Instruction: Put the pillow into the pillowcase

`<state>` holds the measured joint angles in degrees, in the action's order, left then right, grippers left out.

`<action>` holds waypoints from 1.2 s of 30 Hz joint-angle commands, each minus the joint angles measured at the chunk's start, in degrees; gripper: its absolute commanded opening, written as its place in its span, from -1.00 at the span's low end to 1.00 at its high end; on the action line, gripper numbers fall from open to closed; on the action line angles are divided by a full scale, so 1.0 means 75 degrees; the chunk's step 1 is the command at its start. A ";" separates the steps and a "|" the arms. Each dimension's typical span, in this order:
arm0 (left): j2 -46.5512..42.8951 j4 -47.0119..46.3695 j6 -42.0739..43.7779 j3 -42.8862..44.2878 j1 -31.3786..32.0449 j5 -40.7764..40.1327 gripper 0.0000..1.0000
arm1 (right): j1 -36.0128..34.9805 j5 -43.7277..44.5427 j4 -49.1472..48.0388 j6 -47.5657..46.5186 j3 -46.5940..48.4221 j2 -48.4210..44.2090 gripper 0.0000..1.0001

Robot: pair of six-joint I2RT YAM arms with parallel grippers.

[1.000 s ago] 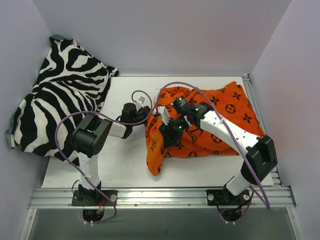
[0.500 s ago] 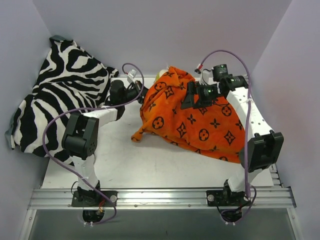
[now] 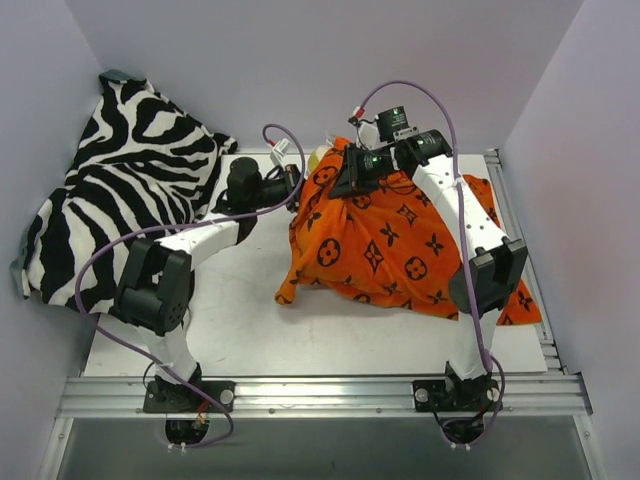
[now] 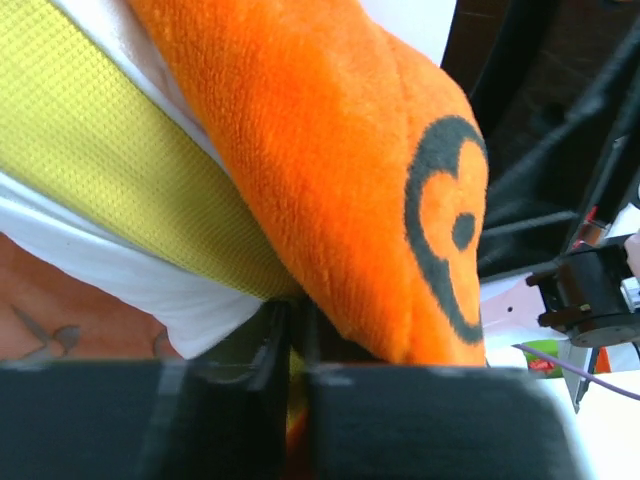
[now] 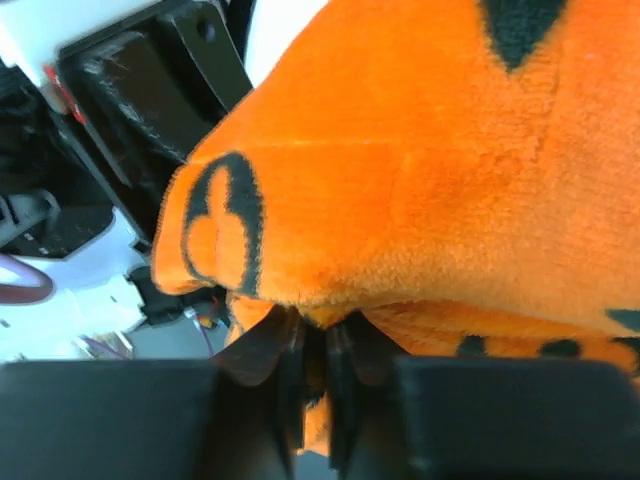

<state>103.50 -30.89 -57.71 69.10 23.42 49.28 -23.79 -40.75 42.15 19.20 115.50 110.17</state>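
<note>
Pale walls [image 3: 300, 60] enclose a white table [image 3: 230, 330], its near edge carrying both arm bases. The orange pillowcase [image 3: 390, 240] with dark motifs is spread over the right half of the table. Its far left end is raised into a peak, and the rest is draped down toward the near right corner. Only a small pale patch of the pillow [image 3: 318, 157] is seen from above, poking out at that raised end. In the left wrist view a yellow mesh band and white fabric of the pillow [image 4: 130, 170] lie against the plush edge of the pillowcase [image 4: 330, 180].

The left gripper [image 3: 293, 185] is pressed together on the pillowcase edge, its fingers [image 4: 275, 350] nearly touching. The right gripper [image 3: 340, 180] is likewise clamped on a fold of orange cloth [image 5: 420, 200] just beside it, at the peak. A zebra-striped cloth [image 3: 120, 200] is heaped against the left wall, well apart from the pillowcase.
</note>
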 commanded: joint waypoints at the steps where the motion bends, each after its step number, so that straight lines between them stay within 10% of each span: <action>1: -0.1095 -0.1095 -0.0003 -0.0071 0.0031 0.0251 -0.64 | -0.0273 -0.0320 -0.0417 0.0100 0.0805 0.0099 -1.00; 5: -0.1472 -0.1224 -0.0227 -0.0563 -0.0775 0.0239 0.03 | -0.0273 -0.1583 -0.0778 0.0239 0.2911 0.0673 -1.00; 10: -0.1753 -0.0722 -0.0332 -0.0776 -0.2229 -0.0230 0.46 | -0.0554 -0.2418 -0.5823 0.2697 0.2809 0.0346 -1.00; 18: -0.1964 0.0987 0.1107 0.0769 -0.3766 -0.0733 0.59 | -0.0053 -0.0639 -0.8034 0.2914 0.3668 -0.1487 -1.00; 25: -0.1906 0.1833 0.2350 0.1380 -0.3791 -0.0957 0.62 | 0.4397 -0.1874 -0.5052 0.2236 -0.0875 -0.5053 -1.00; 30: -0.2058 0.3214 0.4102 0.1099 -0.2798 -0.0968 0.62 | 0.8927 -0.4011 0.0444 -0.3580 -0.2474 -0.6286 -1.00; 36: -0.1720 0.4049 0.4978 0.0819 -0.1600 -0.1297 0.62 | 0.9653 -0.2114 0.2149 -0.7150 -0.3293 -0.5937 -1.00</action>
<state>89.30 -4.93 -26.33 75.66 9.04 40.88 48.45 -56.73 49.06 -14.76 93.97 62.43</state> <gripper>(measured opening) 0.813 0.084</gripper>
